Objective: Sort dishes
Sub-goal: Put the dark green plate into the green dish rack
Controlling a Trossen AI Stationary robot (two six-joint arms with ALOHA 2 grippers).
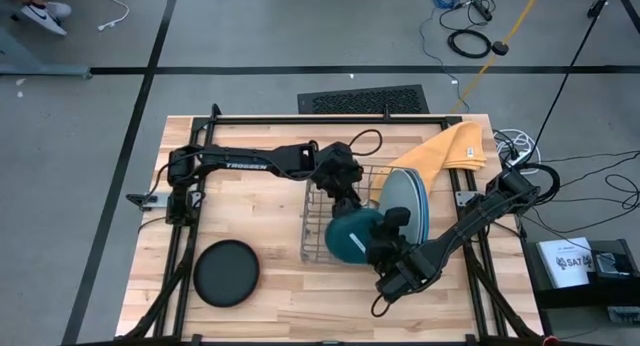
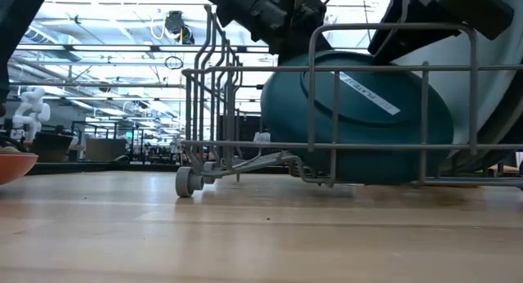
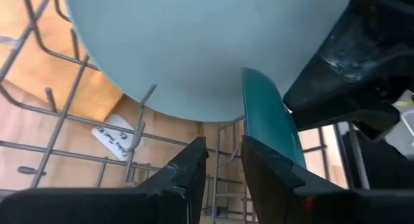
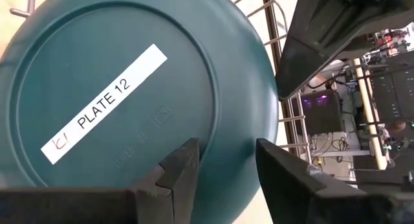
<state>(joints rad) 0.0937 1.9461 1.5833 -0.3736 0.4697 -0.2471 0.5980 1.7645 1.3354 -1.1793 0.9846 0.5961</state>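
Observation:
A dark teal plate (image 1: 350,236) stands tilted in the wire dish rack (image 1: 315,221), its labelled underside (image 4: 116,88) toward my right gripper (image 4: 226,166), which is shut on its rim. Its lower edge (image 2: 359,175) sits among the rack's bottom wires. Behind it, large grey and pale blue plates (image 1: 405,198) stand on edge in the rack. My left gripper (image 3: 224,162) hangs open over the rack, nothing between its fingers, the teal plate's rim (image 3: 265,120) just beside one finger. A black plate (image 1: 225,273) lies flat on the table at the near left. My right gripper pinches the teal plate's rim (image 4: 249,153) at the plate's right side, one finger (image 4: 184,169) on the underside and the other (image 4: 291,179) on the far face. The fingers slant down from the table's near right. The plate leans tilted, its lower edge in the rack.
A yellow-orange cloth (image 1: 450,151) lies at the far right behind the rack. An orange-red dish's rim (image 2: 12,164) shows at the low view's left edge. Bare wood lies along the near edge and around the black plate. The rack's upright wires (image 2: 204,111) stand close to both grippers.

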